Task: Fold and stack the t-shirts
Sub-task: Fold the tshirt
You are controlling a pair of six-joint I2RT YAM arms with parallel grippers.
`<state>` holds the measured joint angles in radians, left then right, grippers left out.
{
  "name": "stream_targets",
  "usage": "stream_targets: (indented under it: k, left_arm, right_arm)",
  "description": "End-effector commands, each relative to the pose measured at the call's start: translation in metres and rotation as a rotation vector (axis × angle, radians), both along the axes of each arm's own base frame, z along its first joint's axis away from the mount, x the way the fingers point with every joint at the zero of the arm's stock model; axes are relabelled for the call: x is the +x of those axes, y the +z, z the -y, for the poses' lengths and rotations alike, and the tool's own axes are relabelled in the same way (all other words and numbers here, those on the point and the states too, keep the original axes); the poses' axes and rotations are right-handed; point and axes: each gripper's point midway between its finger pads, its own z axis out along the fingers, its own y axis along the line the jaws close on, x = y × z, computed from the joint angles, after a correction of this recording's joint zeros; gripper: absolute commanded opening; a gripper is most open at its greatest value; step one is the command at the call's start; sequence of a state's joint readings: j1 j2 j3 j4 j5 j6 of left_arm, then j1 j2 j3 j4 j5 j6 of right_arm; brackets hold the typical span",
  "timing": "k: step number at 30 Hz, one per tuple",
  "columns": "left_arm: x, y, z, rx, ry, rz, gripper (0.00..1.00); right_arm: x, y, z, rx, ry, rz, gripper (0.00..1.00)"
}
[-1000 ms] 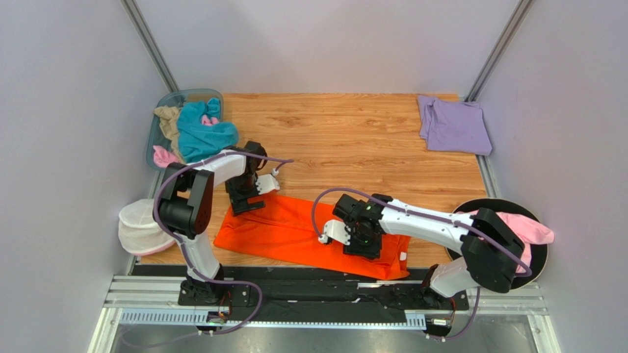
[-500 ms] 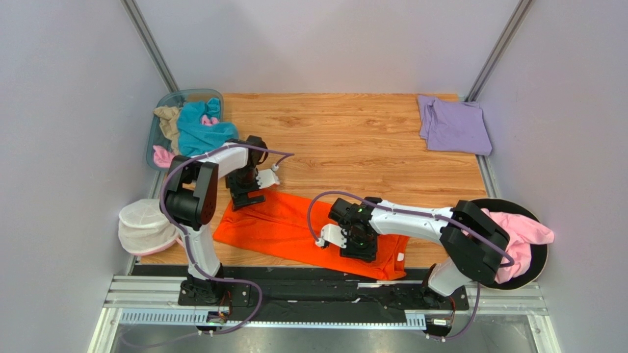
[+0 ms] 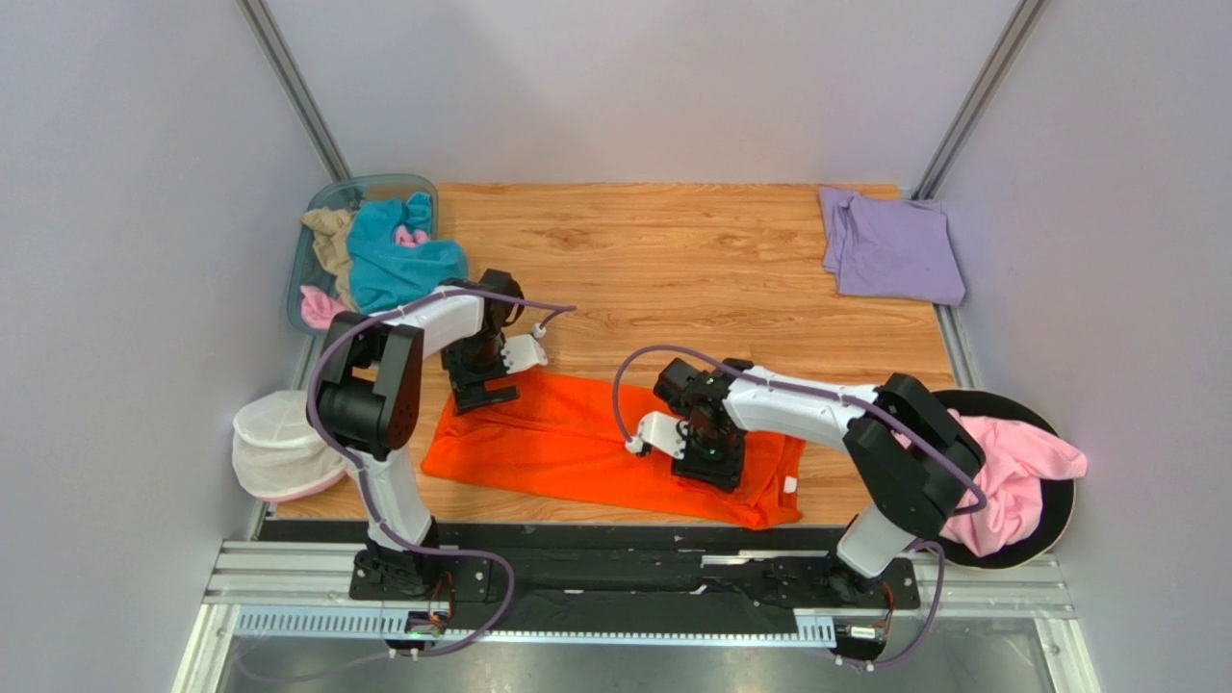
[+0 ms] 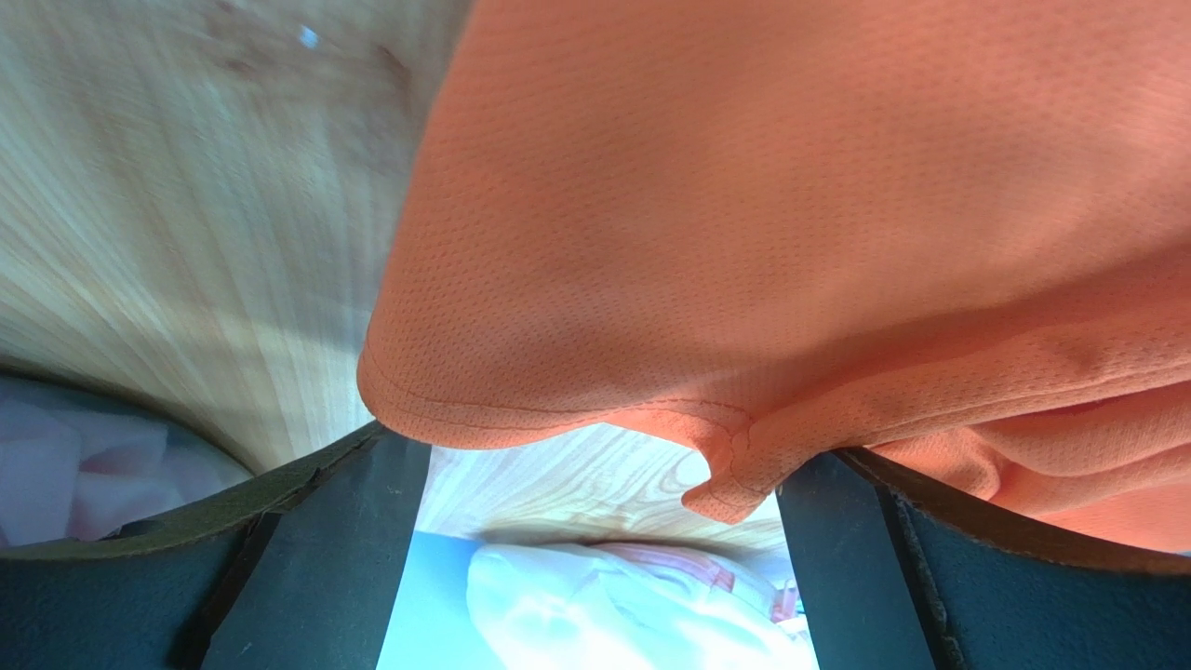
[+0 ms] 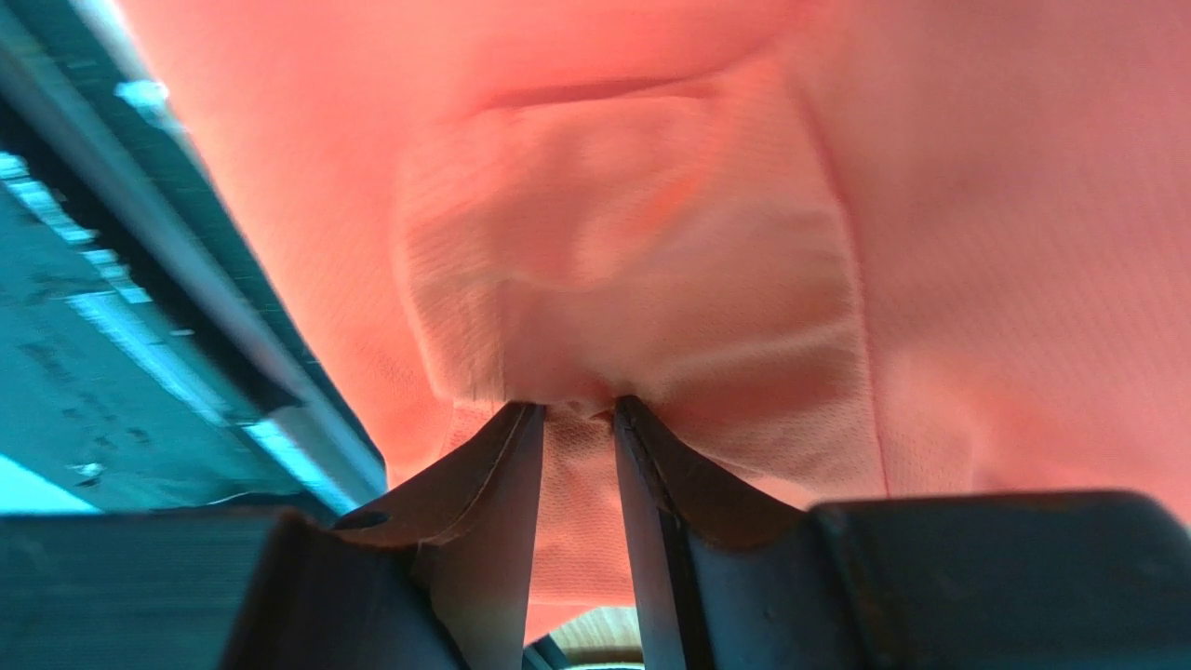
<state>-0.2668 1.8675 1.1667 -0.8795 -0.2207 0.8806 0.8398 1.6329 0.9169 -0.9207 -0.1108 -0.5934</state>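
Note:
A bright orange t-shirt (image 3: 579, 433) lies spread across the near part of the wooden table (image 3: 680, 275). My left gripper (image 3: 489, 378) stands open at the shirt's far left corner. In the left wrist view the orange hem (image 4: 783, 237) hangs just ahead of the wide-apart fingers (image 4: 336, 559), with nothing between them. My right gripper (image 3: 712, 451) is shut on a pinched fold of the orange t-shirt (image 5: 629, 251) near its right end, and cloth bunches at the fingertips (image 5: 524, 433). A lavender t-shirt (image 3: 890, 246) lies folded at the far right corner.
A clear bin (image 3: 307, 253) at the far left holds teal, tan and pink shirts. A pink shirt (image 3: 1020, 462) lies on a black round disc (image 3: 1063, 498) at the right. A white mesh pouch (image 3: 282, 441) sits off the table's left edge.
My right gripper has drawn slightly away from the near edge with the pinched fold, and the shirt's near right corner followed. The right elbow swung left. The left gripper edged slightly farther away.

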Motion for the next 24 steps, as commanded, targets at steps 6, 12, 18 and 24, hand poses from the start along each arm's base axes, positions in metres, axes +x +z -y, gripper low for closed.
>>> stream_targets:
  k: [6,12,18,24]
  left_arm:
    - [-0.010,-0.010,0.002,-0.048,-0.010,0.007,0.99]
    - [-0.010,-0.010,0.000,-0.036,-0.028,0.004,0.99]
    - [-0.005,-0.015,0.002,-0.038,-0.024,-0.007,0.99]
    - [0.014,-0.011,0.010,-0.062,-0.001,0.030,0.99]
  right_arm:
    - [0.099,-0.023,0.007,0.013,-0.076,0.163,0.33]
    - [0.148,-0.021,0.024,-0.034,-0.105,0.228,0.33]
    - [0.196,-0.014,0.042,-0.052,-0.117,0.273,0.32]
    - [0.245,-0.008,0.061,-0.078,-0.141,0.325,0.32]
